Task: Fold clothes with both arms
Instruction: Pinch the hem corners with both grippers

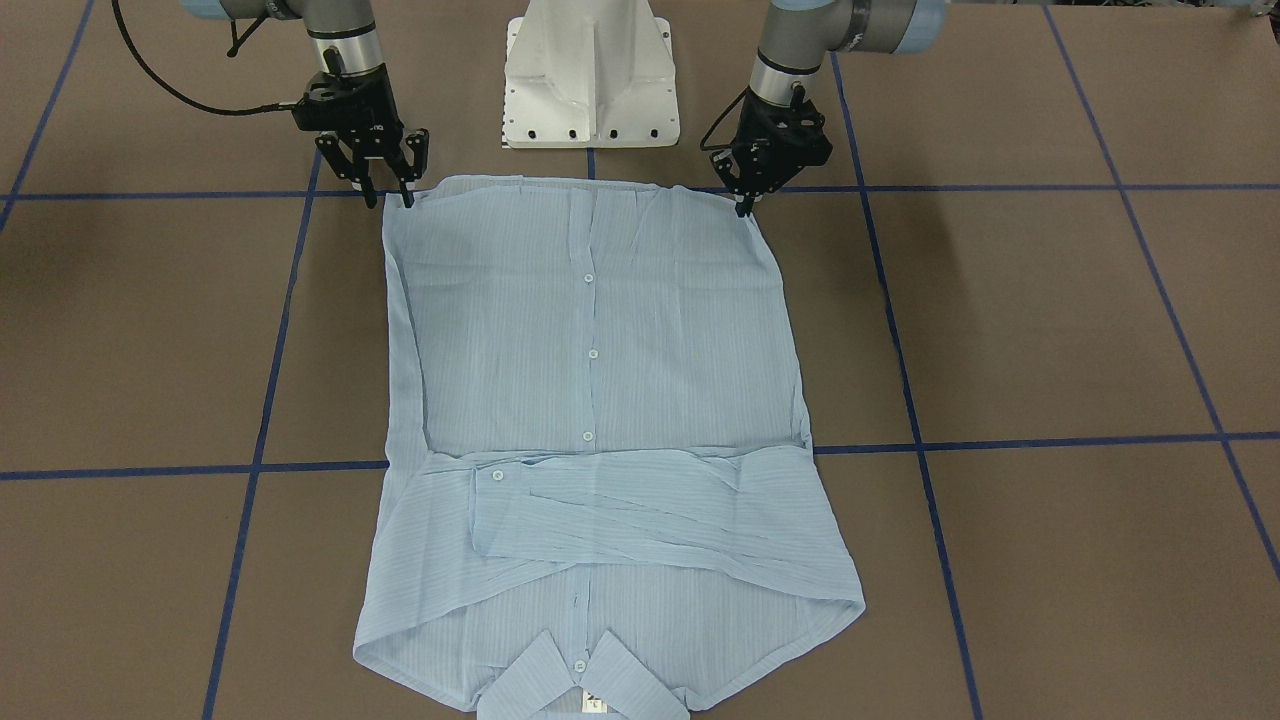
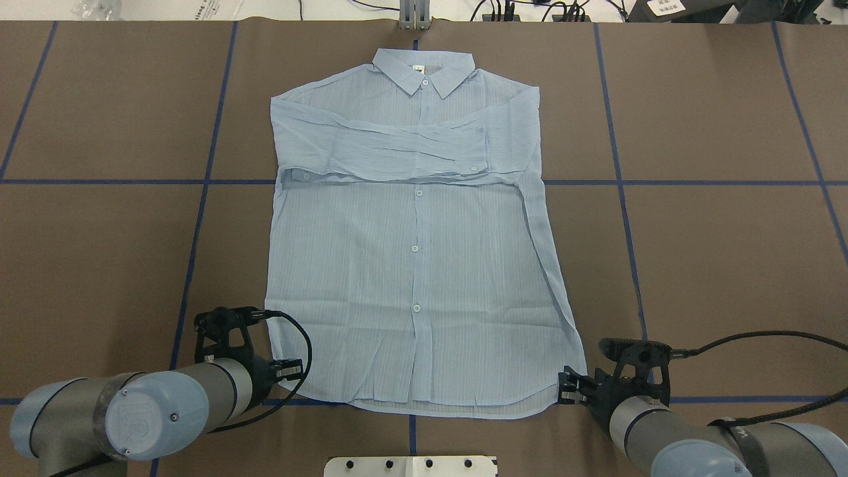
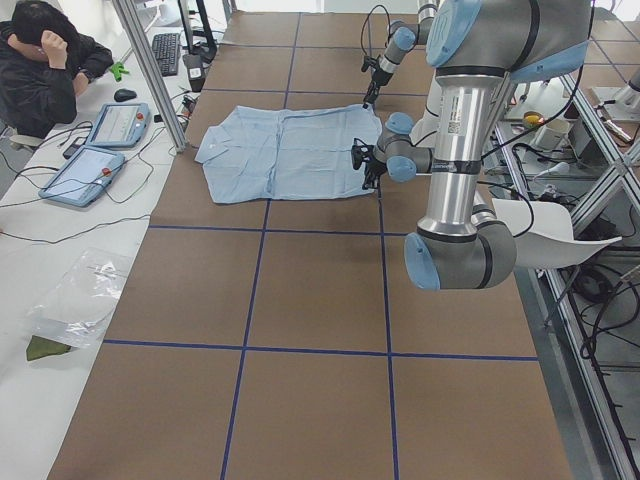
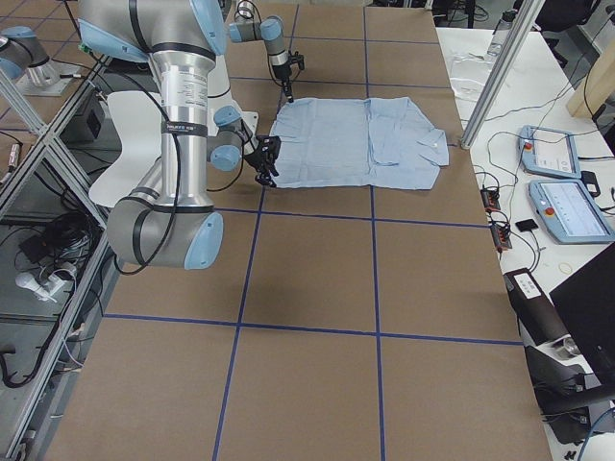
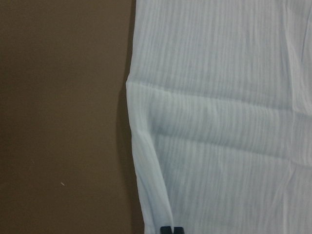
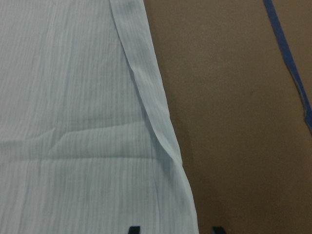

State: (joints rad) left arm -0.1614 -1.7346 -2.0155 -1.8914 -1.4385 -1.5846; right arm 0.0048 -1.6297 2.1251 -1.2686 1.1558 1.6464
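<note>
Hidden or cut off: in the overhead view we find both arms running out of the frame, and the front-facing view crops the collar (image 2: 424, 69). Item: one shirt (image 2: 411, 265), light blue, finely striped, crinkled. It lies flat and buttoned side up on the brown table (image 2: 729, 265), hem nearest the robot, sleeves (image 2: 397, 149) folded across the chest. Left gripper (image 1: 745, 205): clenched on one hem corner; its wrist camera and the front view show the fingertips (image 5: 166, 229) together at the fabric's edge. Right gripper (image 1: 388, 192): spread, with fingertips (image 6: 134, 229) straddling the opposite side edge near the hem.
</note>
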